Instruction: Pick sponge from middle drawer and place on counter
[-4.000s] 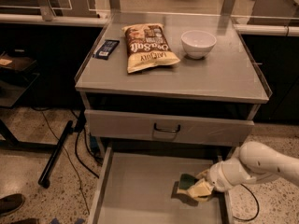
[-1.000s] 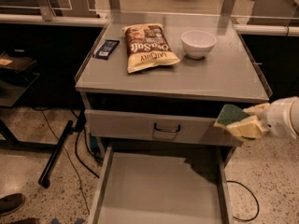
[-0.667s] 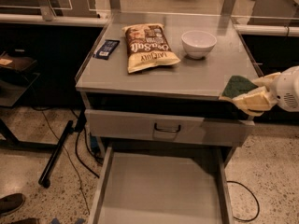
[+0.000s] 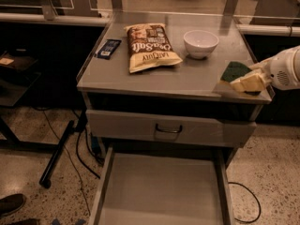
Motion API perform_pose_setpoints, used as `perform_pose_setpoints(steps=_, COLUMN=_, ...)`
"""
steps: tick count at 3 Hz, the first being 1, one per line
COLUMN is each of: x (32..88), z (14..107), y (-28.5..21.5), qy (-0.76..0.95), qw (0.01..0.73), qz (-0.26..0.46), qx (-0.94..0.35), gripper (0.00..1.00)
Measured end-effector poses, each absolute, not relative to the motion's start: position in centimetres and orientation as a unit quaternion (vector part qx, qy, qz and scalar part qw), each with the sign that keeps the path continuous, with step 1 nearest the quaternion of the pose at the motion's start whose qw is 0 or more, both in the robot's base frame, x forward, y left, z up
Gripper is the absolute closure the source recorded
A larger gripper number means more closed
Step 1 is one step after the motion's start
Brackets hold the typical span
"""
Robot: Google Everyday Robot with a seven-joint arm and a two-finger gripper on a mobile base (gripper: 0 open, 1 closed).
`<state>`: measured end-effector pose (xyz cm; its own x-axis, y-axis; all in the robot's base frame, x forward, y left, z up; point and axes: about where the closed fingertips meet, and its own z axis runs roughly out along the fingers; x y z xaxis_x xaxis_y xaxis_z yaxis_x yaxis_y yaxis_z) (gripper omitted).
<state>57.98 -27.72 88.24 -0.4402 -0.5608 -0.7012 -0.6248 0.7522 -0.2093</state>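
Note:
The sponge (image 4: 234, 71), dark green on top, is held in my gripper (image 4: 247, 81) just above the front right corner of the counter (image 4: 159, 81). The gripper comes in from the right on the white arm (image 4: 287, 69), and its pale fingers (image 4: 247, 82) are shut on the sponge's right side. The middle drawer (image 4: 159, 191) stands pulled out below, with a bare light-grey floor.
On the counter lie a brown chip bag (image 4: 150, 47), a white bowl (image 4: 200, 43) and a dark blue flat packet (image 4: 108, 48). A grey drawer front with a dark loop handle (image 4: 168, 129) is closed above the open drawer. Cables and a black stand leg (image 4: 58, 153) lie on the floor at left.
My gripper has lifted the sponge out of the middle drawer, raised it past the drawer front and moved it over the counter's front right corner.

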Motion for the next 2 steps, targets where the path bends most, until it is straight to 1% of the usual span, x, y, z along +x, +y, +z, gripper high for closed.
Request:
perform_pose_setpoints(steps=1, x=63.0, z=88.5, y=-25.8, qy=0.840, qw=0.394, qz=0.049, qx=-0.368, gripper=1.00)
perform_pose_setpoints(steps=2, x=66.1, z=87.5, y=-24.1, qy=0.838, qw=0.385, qz=0.063, qx=-0.382, gripper=1.00)
